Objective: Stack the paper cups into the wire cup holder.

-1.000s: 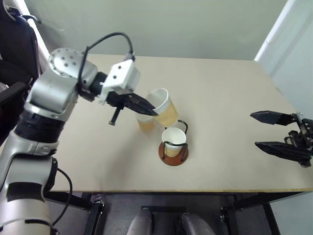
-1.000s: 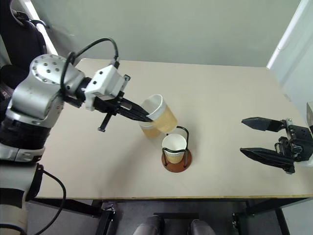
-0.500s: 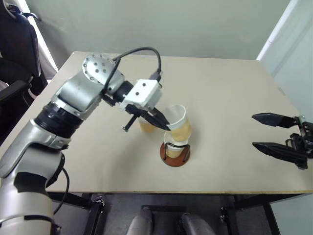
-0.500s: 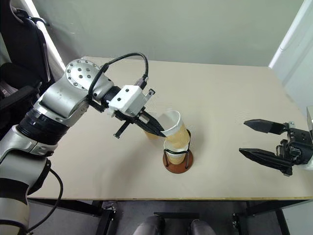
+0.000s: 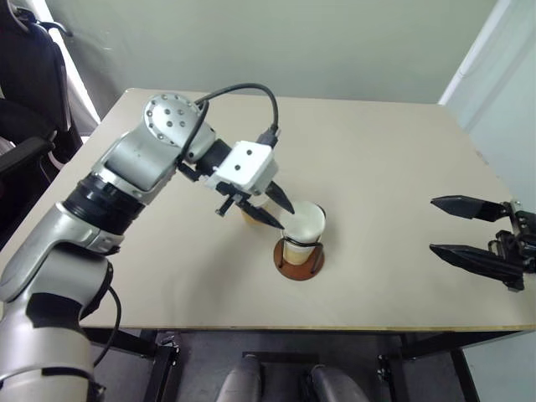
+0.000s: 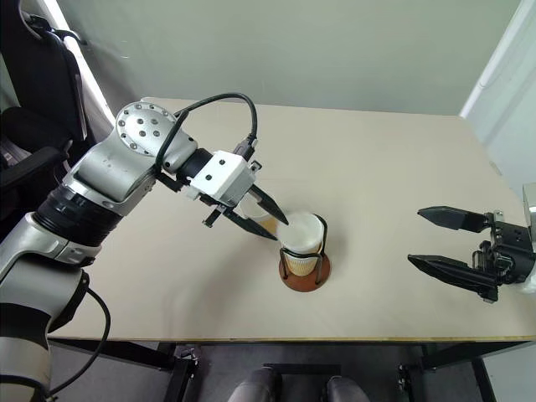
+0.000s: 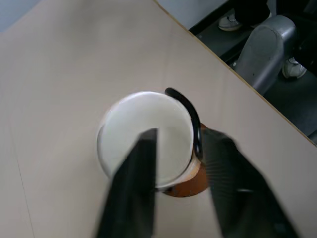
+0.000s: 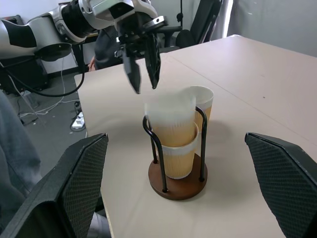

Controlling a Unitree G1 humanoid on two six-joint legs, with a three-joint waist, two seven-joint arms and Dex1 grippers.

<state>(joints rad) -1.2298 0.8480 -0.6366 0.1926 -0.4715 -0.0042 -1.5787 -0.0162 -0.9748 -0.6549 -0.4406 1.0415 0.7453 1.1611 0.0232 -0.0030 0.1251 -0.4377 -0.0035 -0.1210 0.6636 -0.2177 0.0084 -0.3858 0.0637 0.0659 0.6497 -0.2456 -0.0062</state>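
Cups in holder: two paper cups sit nested inside the wire cup holder (image 8: 176, 153) – the lower cup (image 8: 177, 159) seated on the rust-brown disc, the upper cup (image 8: 171, 123) dropped into it, its rim standing above the wire loops and blurred in the right wrist view, so it may not have settled.
Third cup: the last cup (image 8: 204, 103) stands upright on the table (image 5: 377, 167) just behind the holder, on the far side from the robot, partly hidden by the left gripper in the head views.
Left gripper: the left gripper (image 5: 280, 211) hovers just above the upper cup's rim, fingers spread apart and clear of the paper – nothing pinched.
Right gripper: the right gripper (image 5: 459, 226) hangs off the table's right edge, jaws wide, holding nothing, well apart from the holder.
Step in hand: judged to be the release of the second cup; the third is not yet stacked.
Doing it well: lift the left fingers straight up before any sideways move, so a fingertip does not catch the rim and tip the stack. Check that the upper cup sits level before going for the last one.
Room: the table lies bare right of the holder and toward the far edge; the holder stands near the front edge, so approach the third cup from the left, not across the holder.
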